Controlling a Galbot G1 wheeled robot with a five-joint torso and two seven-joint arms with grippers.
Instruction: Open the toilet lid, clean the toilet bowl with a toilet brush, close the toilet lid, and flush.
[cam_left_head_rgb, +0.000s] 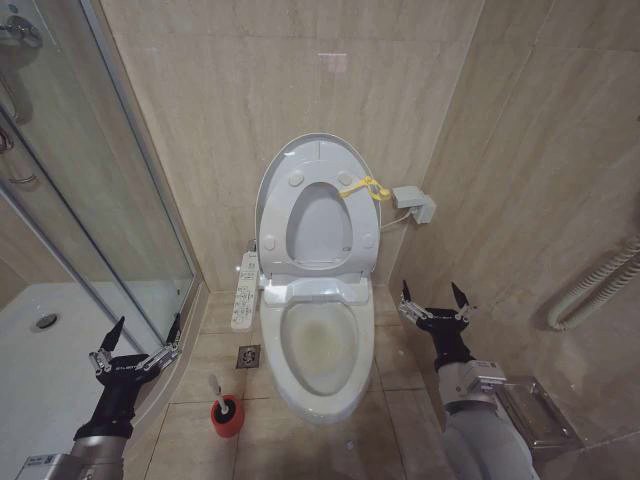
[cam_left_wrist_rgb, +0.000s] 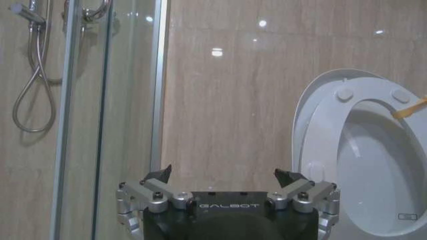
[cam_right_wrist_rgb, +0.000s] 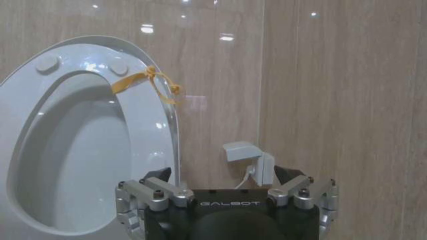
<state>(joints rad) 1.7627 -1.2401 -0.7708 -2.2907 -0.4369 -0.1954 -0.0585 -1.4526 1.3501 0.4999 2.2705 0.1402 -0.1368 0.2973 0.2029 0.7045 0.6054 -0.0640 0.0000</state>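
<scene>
Beige tiles surround the bowl (cam_left_head_rgb: 320, 345); lid (cam_left_head_rgb: 300, 165) raised behind it; brush (cam_left_head_rgb: 222, 400) in its holder just left, light and thin-handled, best gripped mid-handle; left gripper (cam_left_head_rgb: 138, 340) and right gripper (cam_left_head_rgb: 433, 300) flank the bowl, jaws spread, empty.

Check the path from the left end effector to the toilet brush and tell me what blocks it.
Nothing visible does. The left end effector, open, is beside the shower's glass edge; the toilet brush stands in its red holder on open floor between it and the toilet bowl.
</scene>
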